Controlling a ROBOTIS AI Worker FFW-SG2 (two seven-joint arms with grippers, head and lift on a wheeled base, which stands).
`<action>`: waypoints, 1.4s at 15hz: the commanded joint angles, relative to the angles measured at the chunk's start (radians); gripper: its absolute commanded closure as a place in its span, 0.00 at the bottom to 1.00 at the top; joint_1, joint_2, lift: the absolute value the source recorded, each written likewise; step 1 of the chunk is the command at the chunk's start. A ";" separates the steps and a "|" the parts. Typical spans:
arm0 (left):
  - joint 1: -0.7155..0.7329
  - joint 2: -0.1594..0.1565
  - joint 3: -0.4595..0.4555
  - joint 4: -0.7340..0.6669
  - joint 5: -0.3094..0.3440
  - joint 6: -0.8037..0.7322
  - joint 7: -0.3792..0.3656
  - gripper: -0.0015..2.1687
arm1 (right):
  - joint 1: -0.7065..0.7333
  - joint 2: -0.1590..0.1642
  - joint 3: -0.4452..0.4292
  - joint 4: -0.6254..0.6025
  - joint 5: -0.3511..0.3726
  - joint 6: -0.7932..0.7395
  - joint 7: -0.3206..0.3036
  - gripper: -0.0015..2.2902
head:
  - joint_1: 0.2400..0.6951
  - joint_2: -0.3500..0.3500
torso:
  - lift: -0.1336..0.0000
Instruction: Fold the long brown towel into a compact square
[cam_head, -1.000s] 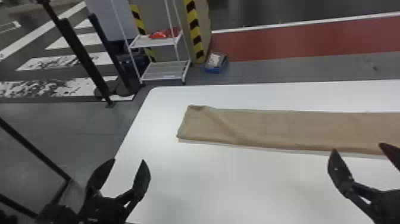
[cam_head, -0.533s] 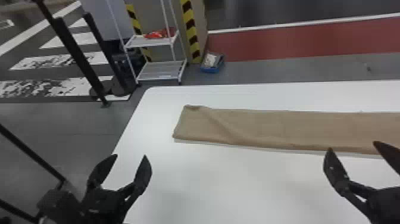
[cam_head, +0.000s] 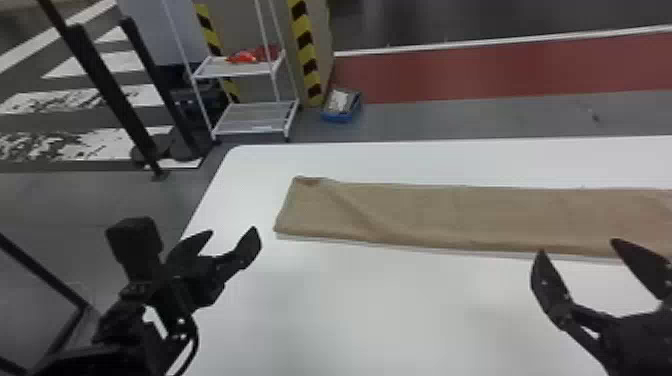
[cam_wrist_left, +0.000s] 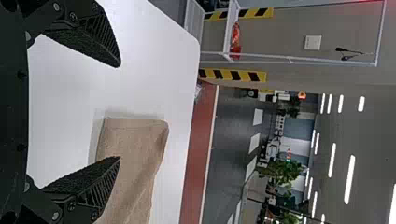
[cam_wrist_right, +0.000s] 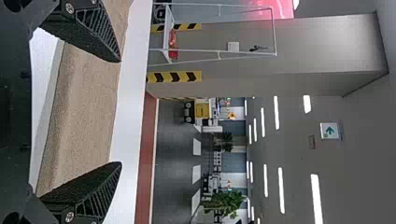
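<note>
Left gripper (cam_head: 233, 231)'s near the smooth white tabletop (cam_head: 400, 310)'s left edge, ribbed fingers spread, empty. Then the brown towel (cam_head: 450, 210), a long matte strip with a slanting crease, runs along the far edge. Right gripper (cam_head: 578, 246)'s gaping too, nothing in it.

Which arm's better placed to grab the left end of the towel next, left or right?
Left, I'd judge. The left gripper hovers open close to the left end of the towel, while the right gripper, also open, sits much farther along toward the other end.
</note>
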 joint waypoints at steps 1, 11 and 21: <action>-0.138 -0.003 0.009 0.106 -0.004 0.072 -0.002 0.09 | 0.000 0.005 -0.001 0.005 0.001 -0.001 0.000 0.04 | 1.00 0.81 | 0.08; -0.483 -0.003 -0.011 0.594 -0.009 0.146 -0.016 0.09 | 0.000 0.034 -0.029 0.034 0.004 -0.001 0.000 0.04 | 1.00 0.72 | 0.08; -0.451 0.012 -0.020 0.565 -0.038 0.165 -0.132 0.99 | 0.000 0.048 -0.032 0.043 0.009 -0.001 0.000 0.04 | 1.00 0.68 | 0.08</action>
